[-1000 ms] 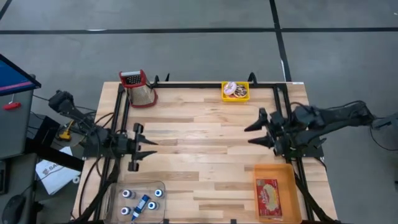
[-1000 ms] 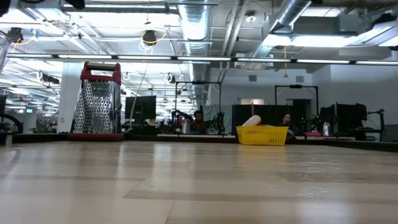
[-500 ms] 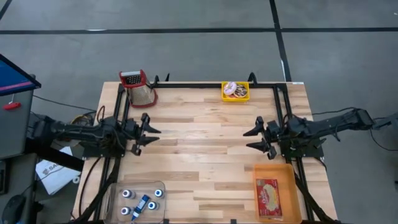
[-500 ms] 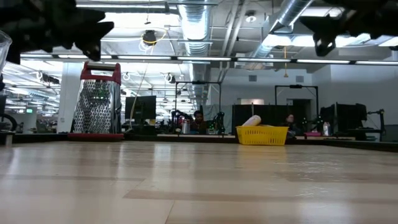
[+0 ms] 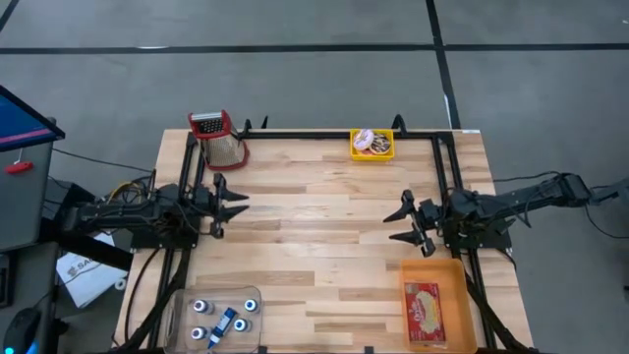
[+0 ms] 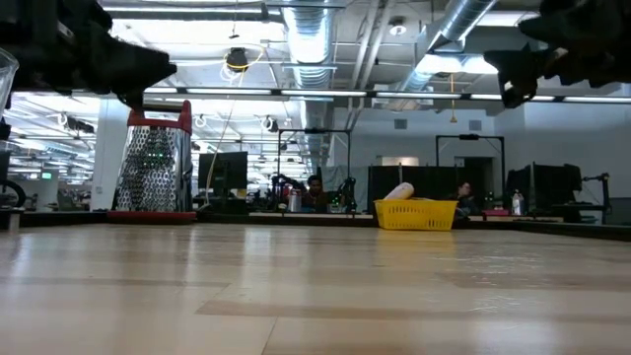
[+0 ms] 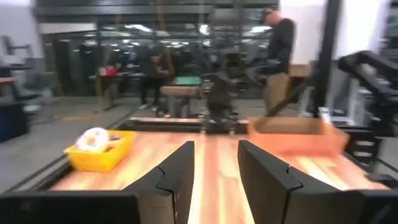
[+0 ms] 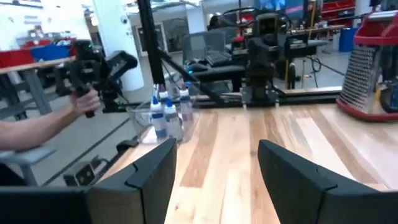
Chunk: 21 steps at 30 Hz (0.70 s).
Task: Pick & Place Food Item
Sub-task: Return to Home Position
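Observation:
A yellow basket point(image 5: 372, 144) holding a doughnut point(image 7: 94, 138) stands at the table's far edge. An orange tray point(image 5: 433, 275) with a red food packet point(image 5: 424, 313) lies at the near right corner. My left gripper point(image 5: 232, 200) hovers over the table's left side, pointing level toward the right. It is open, and nothing shows in the gap in its wrist view point(image 7: 214, 180). My right gripper point(image 5: 397, 223) hovers over the right side just beyond the tray, pointing left. It is open and empty point(image 8: 217, 174). Both show at the top of the low view, left point(image 6: 148, 69) and right point(image 6: 513, 69).
A red-topped metal grater point(image 5: 222, 139) stands at the far left corner. A clear tub with small bottles point(image 5: 220, 317) sits at the near left. Bare wood lies between the grippers. Beyond the table, a person's hand point(image 8: 87, 99) holds a controller and another person point(image 7: 280, 50) stands.
Both grippers have come down into the top of the low view. My left gripper has swung toward the far edge and turned to point across the table to the right. My right gripper has sunk and shifted slightly toward the near edge. Neither has opened or shut.

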Motion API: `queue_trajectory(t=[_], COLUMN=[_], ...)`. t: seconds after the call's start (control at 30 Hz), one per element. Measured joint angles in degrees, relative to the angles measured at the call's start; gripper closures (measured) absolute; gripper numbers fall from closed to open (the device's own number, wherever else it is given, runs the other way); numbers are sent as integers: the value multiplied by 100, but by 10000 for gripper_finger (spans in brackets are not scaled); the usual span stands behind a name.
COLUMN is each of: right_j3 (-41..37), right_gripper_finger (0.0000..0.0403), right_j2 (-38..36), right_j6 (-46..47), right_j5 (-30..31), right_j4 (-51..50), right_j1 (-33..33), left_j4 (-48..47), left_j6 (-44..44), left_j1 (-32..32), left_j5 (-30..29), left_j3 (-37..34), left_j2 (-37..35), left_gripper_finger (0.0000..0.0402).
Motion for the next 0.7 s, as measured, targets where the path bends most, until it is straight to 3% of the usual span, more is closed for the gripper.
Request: queue_trajectory(t=[0.2,0.53,0.7], right_j3=[-87,-91,-91], right_gripper_finger=[184,184,184], right_j2=[-6,-192,-862], right_j6=[-65,-310,-238], right_j5=[-1002,-2379,-2424], right_j4=[-337,-344,-855], right_j1=[-506,-1324,-1403], left_j4=[-589,-572,-572], left_j6=[-635,-628,-628], left_j1=[0,0,0], left_j5=[-781,-788,-790], left_j3=[0,0,0], left_j2=[102,592,751], left_gripper_finger=[282,282,282])
